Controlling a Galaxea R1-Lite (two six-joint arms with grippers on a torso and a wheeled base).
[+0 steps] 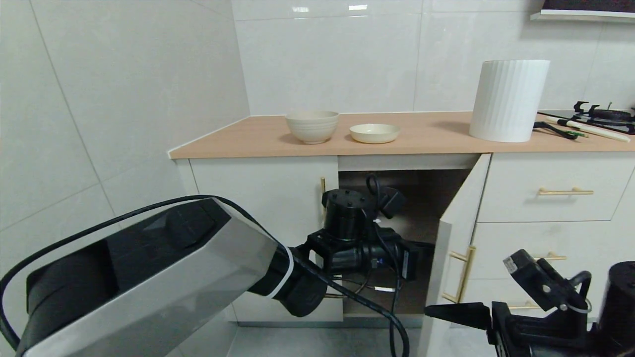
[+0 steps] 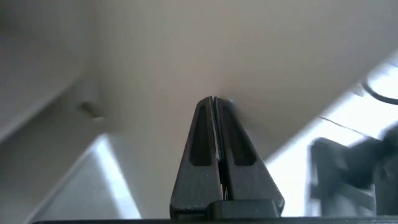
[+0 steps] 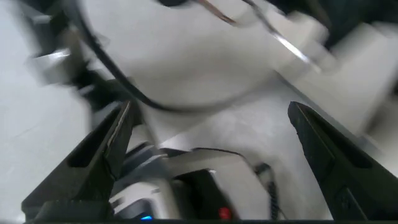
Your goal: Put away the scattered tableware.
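A cream bowl (image 1: pixel 312 126) and a shallow cream dish (image 1: pixel 374 133) stand side by side on the wooden countertop (image 1: pixel 431 134). Below them a cabinet door (image 1: pixel 454 248) hangs open. My left arm's wrist (image 1: pixel 357 238) reaches into that open cabinet. In the left wrist view my left gripper (image 2: pixel 214 124) is shut with nothing between its fingers, close to a pale inner surface. My right gripper (image 1: pixel 456 315) is low in front of the open door's bottom edge. In the right wrist view it (image 3: pixel 208 124) is open and holds nothing.
A tall white ribbed container (image 1: pixel 510 99) stands on the counter to the right. Beyond it are a gas hob (image 1: pixel 603 116) and some utensils (image 1: pixel 580 130). Drawers with gold handles (image 1: pixel 565 191) lie to the right of the open door. A tiled wall closes the left side.
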